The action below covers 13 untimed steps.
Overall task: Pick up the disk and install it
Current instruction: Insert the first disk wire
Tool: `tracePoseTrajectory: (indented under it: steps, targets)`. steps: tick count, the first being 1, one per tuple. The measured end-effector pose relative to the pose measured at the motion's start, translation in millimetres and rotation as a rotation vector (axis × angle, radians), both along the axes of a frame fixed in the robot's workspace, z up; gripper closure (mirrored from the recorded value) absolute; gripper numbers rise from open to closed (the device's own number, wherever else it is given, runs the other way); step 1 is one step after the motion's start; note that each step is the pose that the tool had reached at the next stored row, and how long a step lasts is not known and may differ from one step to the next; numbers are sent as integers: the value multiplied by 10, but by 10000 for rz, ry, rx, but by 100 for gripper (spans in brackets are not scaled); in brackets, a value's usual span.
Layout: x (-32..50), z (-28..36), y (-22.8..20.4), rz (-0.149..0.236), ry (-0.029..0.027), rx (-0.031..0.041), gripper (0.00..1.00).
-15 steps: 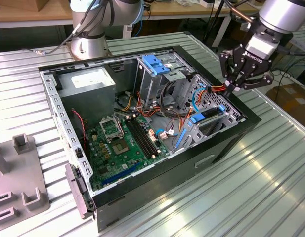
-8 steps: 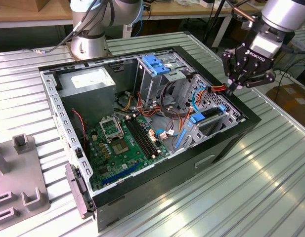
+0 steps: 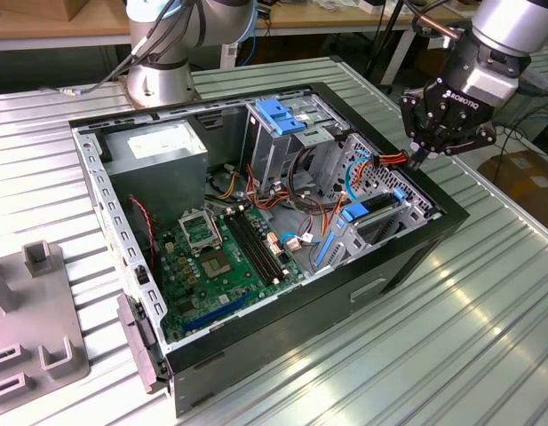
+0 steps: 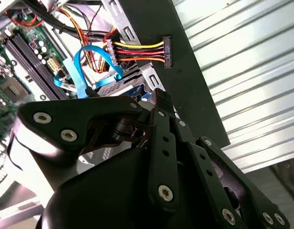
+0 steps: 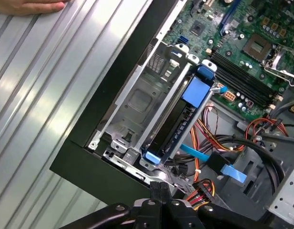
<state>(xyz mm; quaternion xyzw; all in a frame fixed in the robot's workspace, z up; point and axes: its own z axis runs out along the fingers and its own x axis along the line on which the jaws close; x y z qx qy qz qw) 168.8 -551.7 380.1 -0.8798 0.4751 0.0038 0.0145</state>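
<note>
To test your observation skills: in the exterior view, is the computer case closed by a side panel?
No, the computer case lies open on its side, with the green motherboard exposed inside.

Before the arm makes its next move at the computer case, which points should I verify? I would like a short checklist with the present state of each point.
1. Claw carries nothing: ok. It is shut and empty, near the rim of the case.
2. Disk is in the metal bay: ok. It stands on edge in the slot.
3. Disk is fully latched: cannot tell.
4. Wires are clear of the claw: not ok. The loose plug with yellow and red wires lies close beside it.
5. People are away: not ok. A hand rests on the table.
</note>
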Motion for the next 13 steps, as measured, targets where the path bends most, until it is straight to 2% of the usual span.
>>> tracePoseTrajectory:
  steps: [11, 13]
  targets:
    - [8, -3, 0, 2257, 0, 0, 90]
    - [11, -4, 0, 2828, 0, 0, 90]
